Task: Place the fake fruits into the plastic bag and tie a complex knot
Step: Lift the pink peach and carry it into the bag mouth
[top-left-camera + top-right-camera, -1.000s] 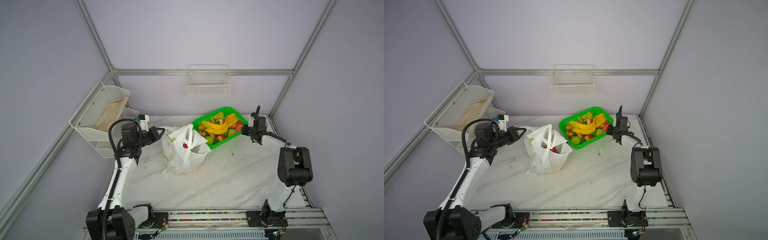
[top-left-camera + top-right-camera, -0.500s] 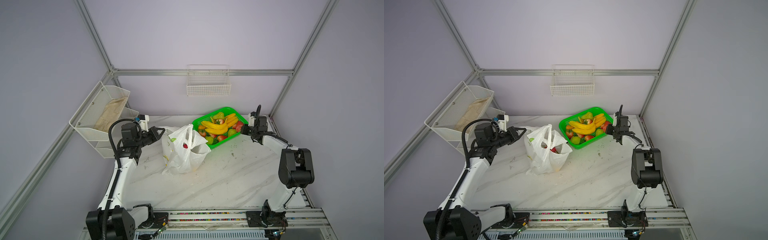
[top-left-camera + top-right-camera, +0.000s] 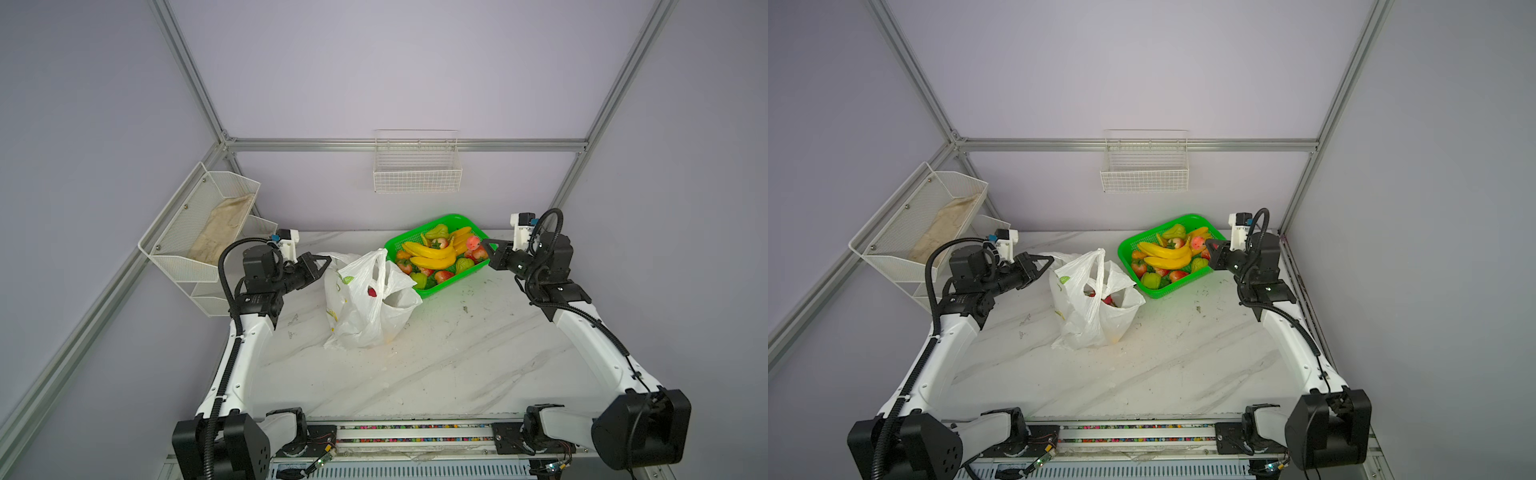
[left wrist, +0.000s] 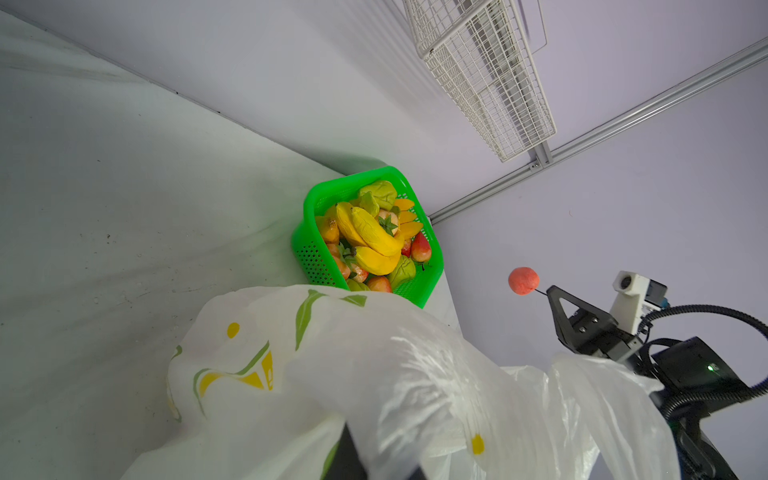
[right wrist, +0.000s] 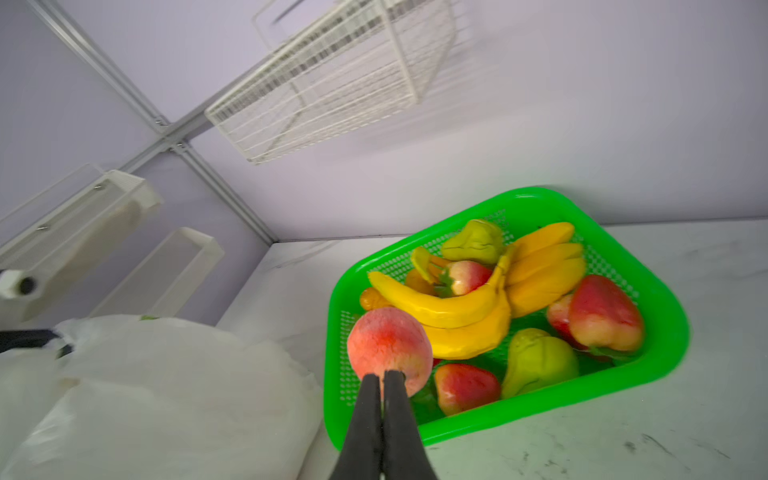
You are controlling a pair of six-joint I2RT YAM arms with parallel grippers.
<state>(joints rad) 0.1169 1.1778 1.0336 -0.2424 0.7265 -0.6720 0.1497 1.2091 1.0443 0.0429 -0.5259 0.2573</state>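
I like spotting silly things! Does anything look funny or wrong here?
Yes: the pink peach sticks out from the very tips of the shut right gripper, pinched only by its thin stem, up in the air near the green basket. That hold looks wobbly.

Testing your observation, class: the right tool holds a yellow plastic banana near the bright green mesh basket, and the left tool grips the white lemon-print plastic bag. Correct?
No. The right tool holds a round pink-red toy peach, not a banana, per the right wrist view. It is near the green mesh basket; the left tool grips the lemon-print plastic bag.
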